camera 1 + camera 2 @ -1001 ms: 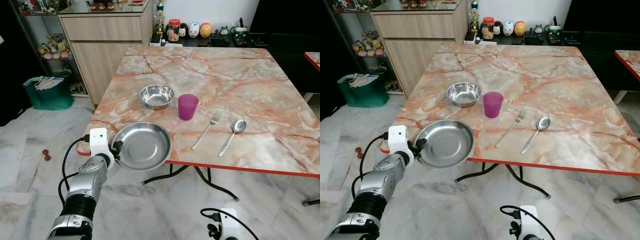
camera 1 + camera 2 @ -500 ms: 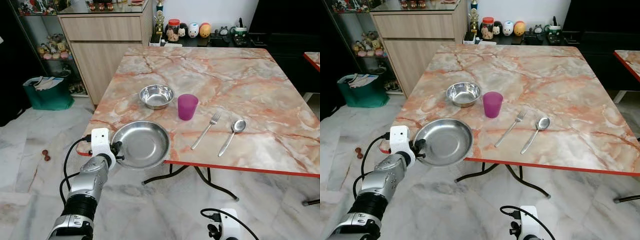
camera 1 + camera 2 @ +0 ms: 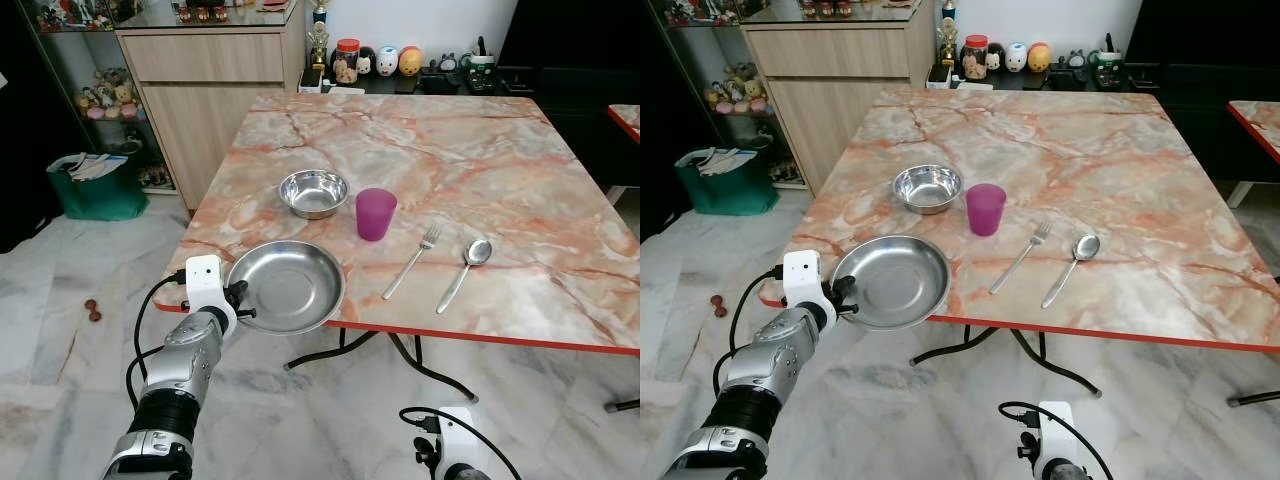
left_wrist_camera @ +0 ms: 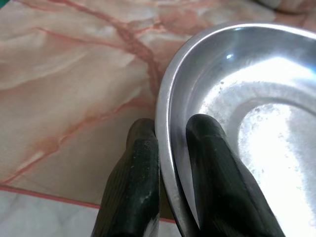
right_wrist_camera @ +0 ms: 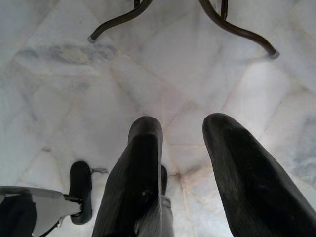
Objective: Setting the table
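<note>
You are looking down on a pink-veined marble table (image 3: pixel 470 150) with a red edge, standing on a pale marble floor (image 3: pixel 40 300). At the far left of the frame a green bin (image 3: pixel 98 186) sits on the floor; just right of it, in the upper left, is a wooden cabinet (image 3: pixel 205 90), with a row of small figurines and jars (image 3: pixel 380 60) along the top centre.

On the table, counted left to right: one large steel plate (image 3: pixel 286 287) at the lower left, overhanging the near edge; one small steel bowl (image 3: pixel 313 192) behind it; one purple cup (image 3: pixel 376 213) just beside the bowl; one fork (image 3: pixel 413 260); one spoon (image 3: pixel 464 272), near the fork but apart from it.

Your left tool (image 4: pixel 170 168) is clamped narrowly on the plate's left rim, one finger under and one inside. Whether the plate rests fully on the table is hard to tell.

Your right tool (image 5: pixel 182 163) hangs low over the floor, fingers held apart and gripping nothing.
</note>
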`<state>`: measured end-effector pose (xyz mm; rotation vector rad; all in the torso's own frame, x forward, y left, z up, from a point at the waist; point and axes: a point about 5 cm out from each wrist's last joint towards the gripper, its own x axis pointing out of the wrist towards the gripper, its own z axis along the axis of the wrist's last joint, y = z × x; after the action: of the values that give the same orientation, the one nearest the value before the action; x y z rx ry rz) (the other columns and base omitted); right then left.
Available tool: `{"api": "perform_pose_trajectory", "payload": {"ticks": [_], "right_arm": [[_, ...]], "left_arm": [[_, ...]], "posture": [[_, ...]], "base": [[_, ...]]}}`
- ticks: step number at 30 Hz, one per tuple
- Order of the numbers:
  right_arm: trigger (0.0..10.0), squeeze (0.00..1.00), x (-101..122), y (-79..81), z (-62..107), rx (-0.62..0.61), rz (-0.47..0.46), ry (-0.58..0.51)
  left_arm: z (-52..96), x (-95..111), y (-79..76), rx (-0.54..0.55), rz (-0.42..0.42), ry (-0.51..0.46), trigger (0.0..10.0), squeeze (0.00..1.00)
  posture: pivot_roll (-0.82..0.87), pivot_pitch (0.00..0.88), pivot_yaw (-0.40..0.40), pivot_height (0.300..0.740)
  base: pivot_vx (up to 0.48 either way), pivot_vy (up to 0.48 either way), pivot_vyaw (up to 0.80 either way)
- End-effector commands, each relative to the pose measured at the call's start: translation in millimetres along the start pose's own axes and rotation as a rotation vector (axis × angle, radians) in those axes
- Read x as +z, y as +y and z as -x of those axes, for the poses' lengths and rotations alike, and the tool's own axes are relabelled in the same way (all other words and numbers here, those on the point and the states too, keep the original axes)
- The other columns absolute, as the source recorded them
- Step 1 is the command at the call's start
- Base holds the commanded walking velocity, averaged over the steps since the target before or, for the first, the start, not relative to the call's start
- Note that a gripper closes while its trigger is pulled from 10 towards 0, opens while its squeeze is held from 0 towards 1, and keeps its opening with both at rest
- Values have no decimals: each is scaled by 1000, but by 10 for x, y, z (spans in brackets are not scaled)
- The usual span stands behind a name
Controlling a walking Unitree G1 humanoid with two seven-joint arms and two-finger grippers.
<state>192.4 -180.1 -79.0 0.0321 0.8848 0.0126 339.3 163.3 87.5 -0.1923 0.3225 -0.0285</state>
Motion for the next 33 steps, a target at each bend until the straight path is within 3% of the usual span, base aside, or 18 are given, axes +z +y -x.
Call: {"api": "perform_pose_trajectory", "payload": {"ticks": [1,5,6,7,9,13,18,22,24,26,30,33], "right_arm": [[10000,0,-14,51,-7,2,-6,16],[10000,0,-8,148,-20,10,-4,16],[10000,0,-5,165,-23,12,-2,16],[10000,0,2,180,-26,15,0,15],[10000,0,5,181,-27,15,2,15],[10000,0,20,155,-26,16,3,9],[10000,0,-19,-73,15,-4,1,5],[10000,0,-31,-130,28,-10,1,5],[10000,0,-48,-195,46,-16,2,4],[10000,0,-49,-264,61,-24,3,1],[10000,0,27,-258,40,-22,3,-8],[10000,0,58,-223,24,-21,1,-10]], "left_arm": [[36,-47,24,-2,6,3,0,0],[106,-30,53,-27,120,-53,314,0],[125,-24,69,-27,146,-70,7451,0],[155,-26,88,-28,162,-88,10000,0],[166,-30,90,-30,161,-91,10000,0],[226,-66,65,-52,283,-116,10000,0],[290,-95,71,-52,422,-145,10000,0],[302,-84,83,-52,452,-159,10000,0],[321,-45,95,-57,502,-189,10000,0],[371,100,98,-98,575,-287,10000,0],[410,200,95,-116,568,-349,10000,0],[470,346,50,-155,500,-417,10000,0]], "posture": [[-17,0,9,740],[-12,0,4,740],[-12,0,4,740],[-9,0,2,740],[-6,0,0,740],[-7,0,-3,740],[-9,0,-10,740],[-10,0,-11,740],[-7,0,-14,740],[-10,0,-15,740],[-11,0,-16,740],[-14,0,-17,740]], "base": [[0,0,0],[0,0,0],[0,0,0],[0,0,0],[0,0,0],[0,0,0],[0,0,0],[0,0,0],[0,0,0],[0,0,0],[0,0,0],[0,0,0]]}}
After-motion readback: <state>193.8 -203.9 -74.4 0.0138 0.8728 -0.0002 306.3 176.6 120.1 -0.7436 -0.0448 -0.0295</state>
